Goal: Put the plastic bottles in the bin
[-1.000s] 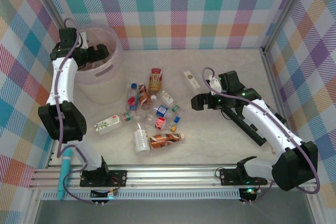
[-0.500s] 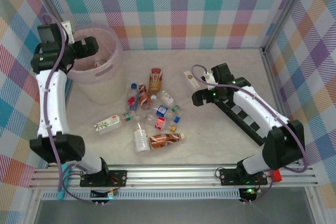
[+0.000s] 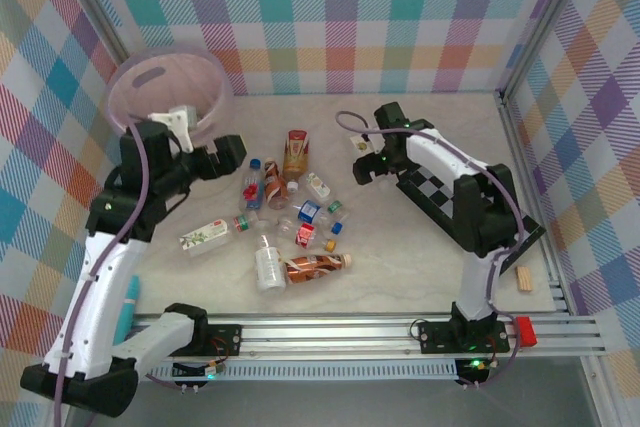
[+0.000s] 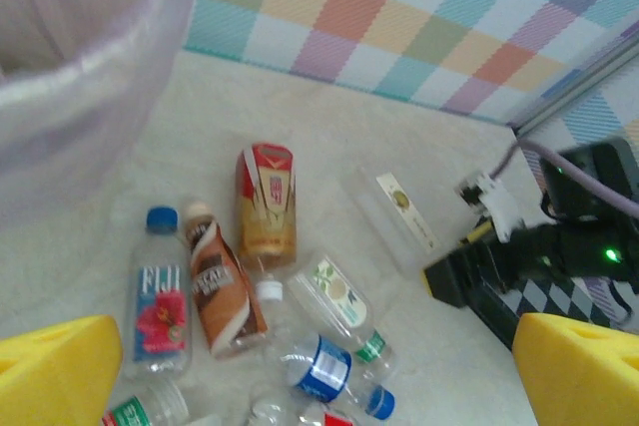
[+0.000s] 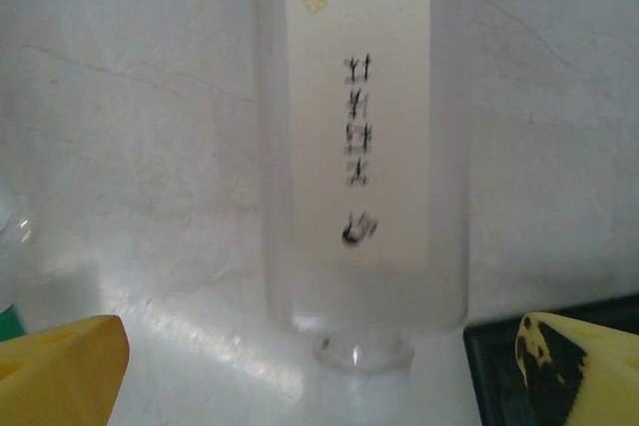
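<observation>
The pale pink bin (image 3: 165,97) stands at the far left and shows as a translucent wall (image 4: 80,57) in the left wrist view. Several plastic bottles (image 3: 290,217) lie scattered mid-table, among them a Fiji bottle (image 4: 160,291), a brown one (image 4: 225,286), a tan and red one (image 4: 267,202) and a blue-labelled one (image 4: 324,366). My left gripper (image 3: 225,152) hangs open above the left side of the pile, holding nothing. My right gripper (image 3: 362,169) is open at the neck end of a clear bottle with a white label (image 5: 359,147), which lies apart from the pile (image 3: 356,145).
A black checkered board (image 3: 440,197) lies under the right arm. A small wooden block (image 3: 522,279) sits at the right edge. A teal object (image 3: 128,307) lies by the left rail. Plaid walls close in the table on three sides.
My left arm swung away from the bin, right and down over the bottle pile. My right gripper moved left and farther back to the white-labelled bottle. The bin now sits further back-left.
</observation>
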